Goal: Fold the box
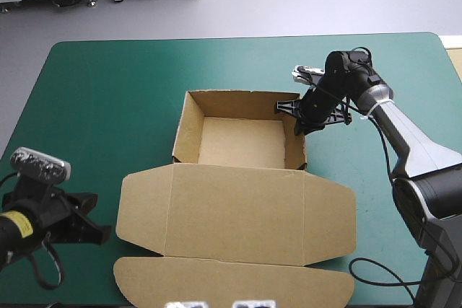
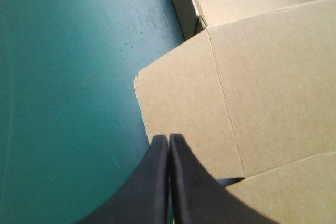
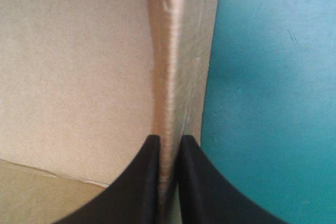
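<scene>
Right gripper (image 3: 168, 139): two broad black fin-shaped fingers all but closed, pinching the right wall of the brown cardboard box (image 1: 242, 142)
Left gripper (image 2: 168, 138): black fingers pressed together into one point, holding nothing; near the table's near-left corner, tips beside the lid's left flap (image 2: 184, 114)
Box: open tray, walls raised, mid-table; lid (image 1: 238, 210) flat toward the near edge
Table: teal-green cover (image 1: 108, 106)
</scene>
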